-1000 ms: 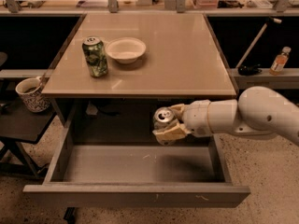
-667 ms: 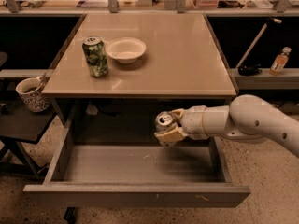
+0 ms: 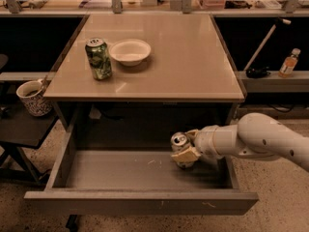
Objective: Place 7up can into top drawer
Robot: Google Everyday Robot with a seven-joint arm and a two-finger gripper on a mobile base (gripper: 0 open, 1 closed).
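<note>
Grey metal top drawer (image 3: 140, 202), open beneath a tan table (image 3: 193, 57), is the reference: the 7up can (image 3: 178, 140) stands upright inside it, toward its right end, base at or just above the drawer floor (contact cannot be told). The gripper (image 3: 188, 145), reaching in from the drawer's right side on a white arm (image 3: 260, 139), has its fingers (image 3: 185, 155) clasped around the can's body. Above the drawer's left part, on the tabletop, a dark green can (image 3: 98, 58) stands just beside a white bowl (image 3: 130, 51).
</note>
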